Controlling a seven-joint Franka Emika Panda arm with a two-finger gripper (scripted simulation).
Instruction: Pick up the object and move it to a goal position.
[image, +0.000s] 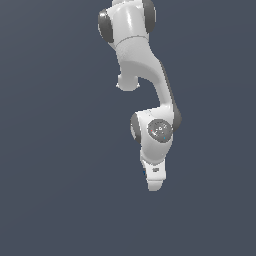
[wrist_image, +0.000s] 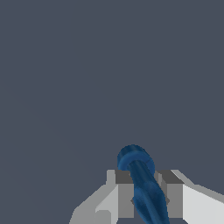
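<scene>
Plain slate-grey backdrop; the hand (wrist_image: 143, 192) is clenched on the blue object (wrist_image: 141, 183), pinched between its fingers (wrist_image: 124, 194).

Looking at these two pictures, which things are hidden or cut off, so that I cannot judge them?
- Exterior view: only a small sliver of the blue object is visible; the white arm and the gripper cover the rest.
- Exterior view: the fingers cannot be told apart; the gripper points away, seen from behind.
- Wrist view: the blue object sits between the fingers, but its lower end is cut off by the picture's edge.
- No goal marker shows in either view.
</scene>
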